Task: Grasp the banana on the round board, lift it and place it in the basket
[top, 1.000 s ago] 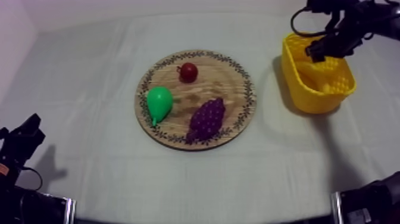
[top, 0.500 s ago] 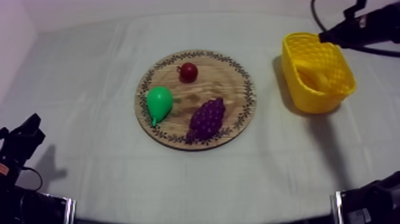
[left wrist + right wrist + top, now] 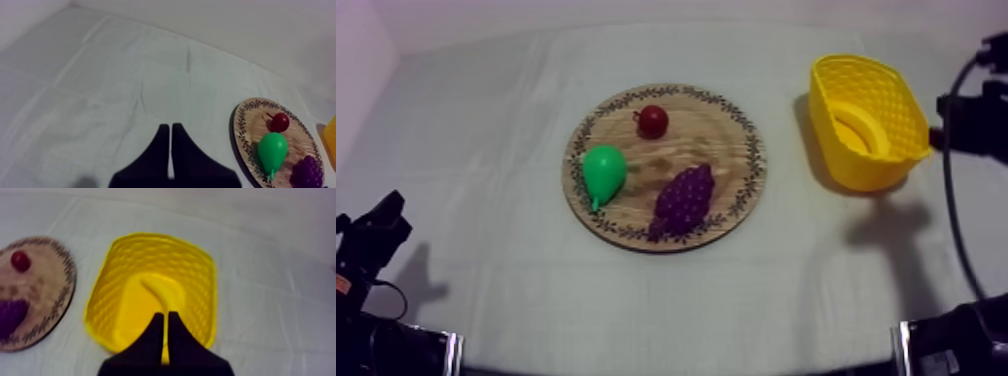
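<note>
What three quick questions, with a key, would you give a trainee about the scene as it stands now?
1. True or false: the banana lies on the wooden board.
2. How many fruits are on the board? A) two B) three C) four
3. Fill in: the left end effector has its fingers ____ (open or shut).

Key
1. False: it lies in the yellow basket.
2. B: the pear, the grapes and the small red fruit.
3. Shut, on nothing.
</note>
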### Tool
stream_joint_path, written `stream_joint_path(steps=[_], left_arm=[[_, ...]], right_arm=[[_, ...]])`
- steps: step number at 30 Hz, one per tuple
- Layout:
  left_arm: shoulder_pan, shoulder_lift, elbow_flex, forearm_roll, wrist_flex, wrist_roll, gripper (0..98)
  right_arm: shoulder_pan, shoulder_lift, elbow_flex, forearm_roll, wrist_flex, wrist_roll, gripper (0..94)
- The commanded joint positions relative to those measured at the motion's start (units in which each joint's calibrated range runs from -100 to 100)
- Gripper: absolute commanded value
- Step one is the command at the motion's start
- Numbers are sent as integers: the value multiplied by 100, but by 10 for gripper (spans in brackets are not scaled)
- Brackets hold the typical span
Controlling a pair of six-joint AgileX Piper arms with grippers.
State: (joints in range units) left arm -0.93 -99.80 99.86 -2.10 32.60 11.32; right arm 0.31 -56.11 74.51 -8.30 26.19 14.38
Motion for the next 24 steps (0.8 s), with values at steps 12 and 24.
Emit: stream_joint_path(steps=[12,24], left_arm=[[3,-3,3,2,-2,3,1],[3,-3,3,2,-2,-1,1]], right_arm=[[-130,-3087,1973,97,1017,-136,6],[-29,-3887,2415,429,1423,-460,6]])
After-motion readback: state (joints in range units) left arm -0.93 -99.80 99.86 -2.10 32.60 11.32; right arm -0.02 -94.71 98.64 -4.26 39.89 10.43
